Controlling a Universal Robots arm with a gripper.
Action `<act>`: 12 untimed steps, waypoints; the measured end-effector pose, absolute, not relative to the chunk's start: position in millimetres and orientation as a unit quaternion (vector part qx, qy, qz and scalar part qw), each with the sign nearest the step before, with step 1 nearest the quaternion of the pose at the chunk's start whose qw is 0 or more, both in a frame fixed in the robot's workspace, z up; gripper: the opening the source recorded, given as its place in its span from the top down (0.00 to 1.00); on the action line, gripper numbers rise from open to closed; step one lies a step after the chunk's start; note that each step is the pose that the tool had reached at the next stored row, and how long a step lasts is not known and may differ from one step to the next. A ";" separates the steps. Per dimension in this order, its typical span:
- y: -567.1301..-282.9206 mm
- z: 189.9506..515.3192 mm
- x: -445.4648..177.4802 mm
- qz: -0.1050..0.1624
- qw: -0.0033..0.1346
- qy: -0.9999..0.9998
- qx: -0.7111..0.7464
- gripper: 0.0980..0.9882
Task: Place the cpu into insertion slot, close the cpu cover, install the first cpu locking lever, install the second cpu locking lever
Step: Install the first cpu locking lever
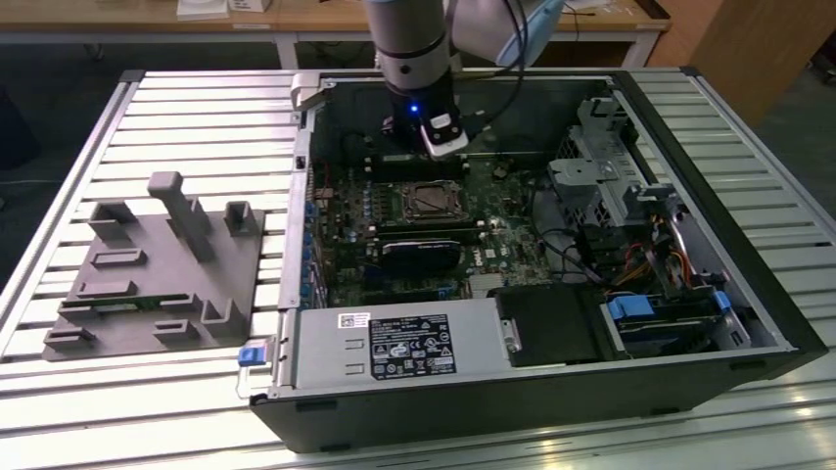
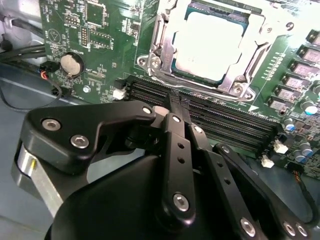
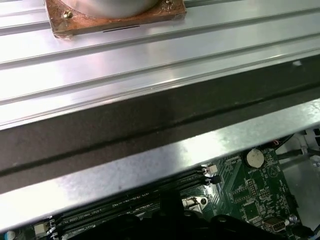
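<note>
Gripper [image 2: 172, 97] first: in the second wrist view your black fingers [image 2: 177, 150] run together to a narrow tip with no gap showing between them and nothing clamped there, so read the jaws as closed and empty. That tip sits over the long black memory slots [image 2: 220, 117], just short of the insertion slot [image 2: 210, 47].

You can see the cpu [image 2: 207, 42] already lying flat in the socket, its pale metal top showing through the window of the cpu cover [image 2: 252, 42]. The silvery frame lies down over the chip's edges, with screws at its corners. Whether either locking lever is latched you cannot tell from these views.

Around the socket you have the green motherboard [image 2: 100, 45], with a round coin battery [image 2: 70, 63] off to one side and a few dark cables beside it.

In the exterior view your arm [image 1: 415, 59] comes straight down into the open computer case [image 1: 770, 323], which lies on a ribbed metal table [image 1: 196, 127]. The arm's end, with a small blue light, hangs just beyond the socket [image 1: 432, 201], near the case's far wall. On the exterior view's left, right beside the case, a grey holder fixture [image 1: 157, 269] rests on the table.

In the first wrist view you look across the ribbed table [image 3: 150, 65] and the case's edge [image 3: 150, 160] to a corner of the board [image 3: 250, 190].
</note>
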State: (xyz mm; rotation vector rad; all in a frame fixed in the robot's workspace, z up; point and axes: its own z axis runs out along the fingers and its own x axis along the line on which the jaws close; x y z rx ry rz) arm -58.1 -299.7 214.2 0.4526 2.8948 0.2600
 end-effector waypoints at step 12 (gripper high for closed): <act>-300.9 212.8 -48.8 0.071 0.046 0.984 0.157 0.99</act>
